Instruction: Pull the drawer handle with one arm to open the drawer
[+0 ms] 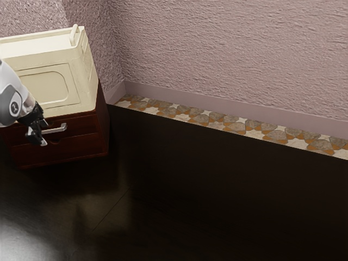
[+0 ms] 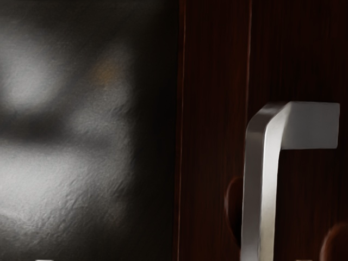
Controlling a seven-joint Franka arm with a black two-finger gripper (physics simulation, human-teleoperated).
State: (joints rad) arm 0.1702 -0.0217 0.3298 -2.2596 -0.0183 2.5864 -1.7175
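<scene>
At the exterior view's left, the hand (image 1: pixel 43 134) stands with its fingers apart at the handle (image 1: pixel 56 129) of the shut upper drawer (image 1: pixel 82 125). Best to centre the handle between both pads, close firmly, then draw straight out without twisting.

Soft, fairly even light falls on the rough wall (image 1: pixel 228 49), small shadows marking its bumps. The cream box (image 1: pixel 43 87) looks brightest on top; the drawers (image 1: pixel 70 144) are dim. The near-black table (image 1: pixel 217 190) has whitish glare at the exterior view's lower left (almost like a wet patch). In the wrist view, milky shine spreads there, and the handle (image 2: pixel 269 190) gleams.
</scene>
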